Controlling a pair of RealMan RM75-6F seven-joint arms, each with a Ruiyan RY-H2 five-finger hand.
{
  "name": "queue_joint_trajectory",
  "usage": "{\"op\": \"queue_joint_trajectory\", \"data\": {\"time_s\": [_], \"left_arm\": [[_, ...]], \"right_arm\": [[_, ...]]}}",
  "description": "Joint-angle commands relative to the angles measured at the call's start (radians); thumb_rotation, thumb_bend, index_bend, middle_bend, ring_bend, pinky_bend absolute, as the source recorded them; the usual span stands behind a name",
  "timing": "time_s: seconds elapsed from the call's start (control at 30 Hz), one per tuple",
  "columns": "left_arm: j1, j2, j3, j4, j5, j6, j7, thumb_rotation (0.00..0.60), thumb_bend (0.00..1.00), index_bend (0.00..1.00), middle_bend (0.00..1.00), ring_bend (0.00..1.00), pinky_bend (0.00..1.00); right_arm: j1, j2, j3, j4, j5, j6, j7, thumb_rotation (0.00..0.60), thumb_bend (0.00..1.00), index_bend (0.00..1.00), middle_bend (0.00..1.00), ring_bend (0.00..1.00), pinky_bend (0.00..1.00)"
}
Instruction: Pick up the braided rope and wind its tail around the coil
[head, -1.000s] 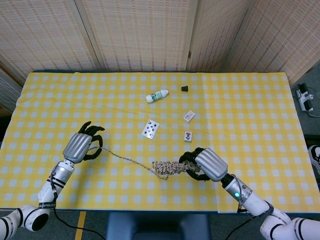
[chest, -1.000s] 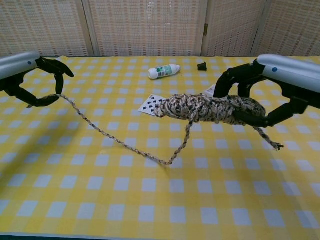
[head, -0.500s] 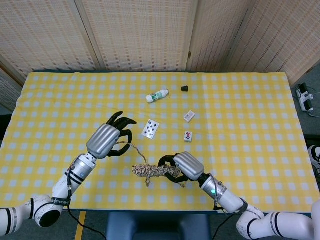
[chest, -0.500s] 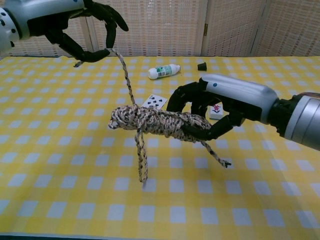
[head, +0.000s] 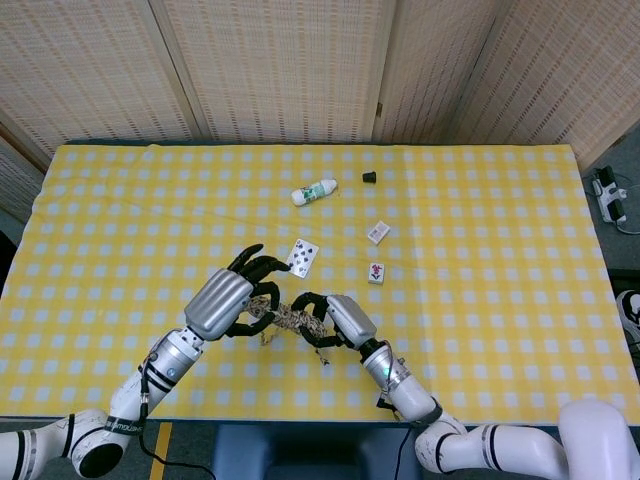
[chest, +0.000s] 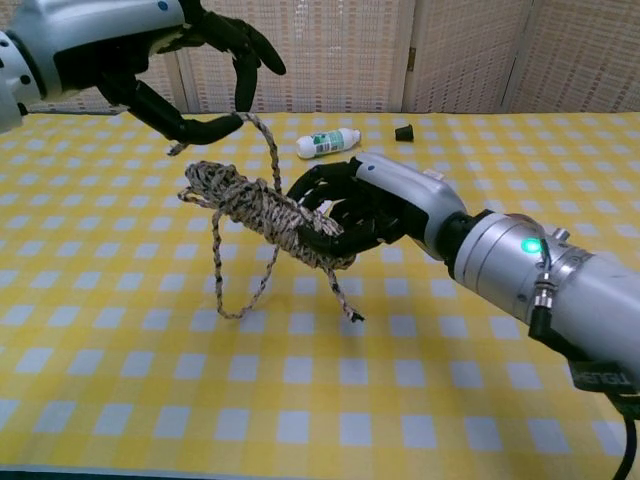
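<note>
The braided rope coil (chest: 255, 210) is held in the air above the yellow checked table (head: 480, 230), tilted down to the right. My right hand (chest: 365, 205) grips the coil's right end; in the head view this hand (head: 335, 318) sits at centre front with the coil (head: 290, 318) to its left. My left hand (chest: 150, 60) is raised above the coil's left end and pinches the rope's tail (chest: 262, 135), which loops down below the coil. In the head view the left hand (head: 228, 300) is just left of the coil. A short end (chest: 343, 300) dangles under the right hand.
A white bottle (head: 314, 191) lies at the back centre, with a small black cap (head: 369, 177) to its right. A playing card (head: 301, 257) and two small tiles (head: 377, 232) (head: 376, 272) lie behind the hands.
Both hands moved closer together. The right hand carried the coil leftward and tilted it. The left hand with the tail now sits right above the coil's left end.
</note>
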Motion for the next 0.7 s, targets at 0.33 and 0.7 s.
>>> {"op": "queue_joint_trajectory", "data": {"time_s": [0.33, 0.7], "left_arm": [[0.125, 0.057, 0.131, 0.025, 0.144, 0.119, -0.165, 0.600, 0.47, 0.65, 0.24, 0.15, 0.00], [0.170, 0.047, 0.181, 0.176, 0.138, 0.114, -0.307, 0.600, 0.47, 0.65, 0.24, 0.15, 0.00]], "right_arm": [[-0.036, -0.199, 0.162, 0.195, 0.001, 0.181, 0.306, 0.600, 0.73, 0.74, 0.62, 0.68, 0.52], [-0.078, -0.165, 0.218, 0.178, -0.058, 0.259, 0.551, 0.600, 0.74, 0.77, 0.63, 0.70, 0.52]]}}
